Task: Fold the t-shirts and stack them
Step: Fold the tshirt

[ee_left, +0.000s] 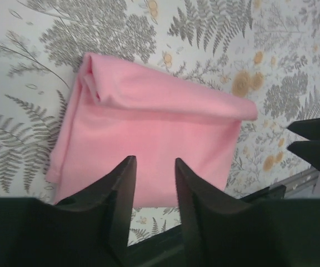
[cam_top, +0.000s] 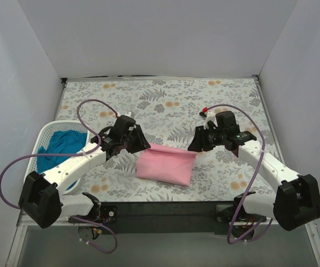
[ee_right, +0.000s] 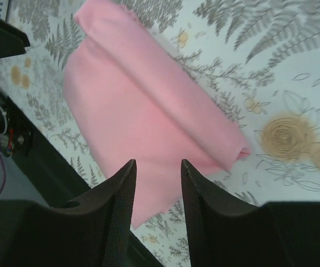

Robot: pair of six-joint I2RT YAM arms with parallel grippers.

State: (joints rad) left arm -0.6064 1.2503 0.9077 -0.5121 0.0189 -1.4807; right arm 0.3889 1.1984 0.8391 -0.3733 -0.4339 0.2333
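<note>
The light pink t-shirt (cam_top: pixel 166 164) lies folded into a compact rectangle on the fern-print table, between the two arms. It fills only the middle of the left wrist view (ee_left: pixel 149 133) and of the right wrist view (ee_right: pixel 143 111). The teal-blue t-shirt (cam_top: pixel 61 146) lies crumpled inside the white lattice basket (cam_top: pixel 44 133) at the left. My left gripper (cam_top: pixel 143 143) hovers just above the pink shirt's left edge, open and empty (ee_left: pixel 153 167). My right gripper (cam_top: pixel 196 146) hovers above its right edge, open and empty (ee_right: pixel 157 169).
The table's black front edge (cam_top: pixel 165 210) runs just below the pink shirt. White walls enclose the table on three sides. Purple cables (cam_top: pixel 93 108) loop over both arms. The fern-print surface (cam_top: pixel 165 100) extends behind the shirt.
</note>
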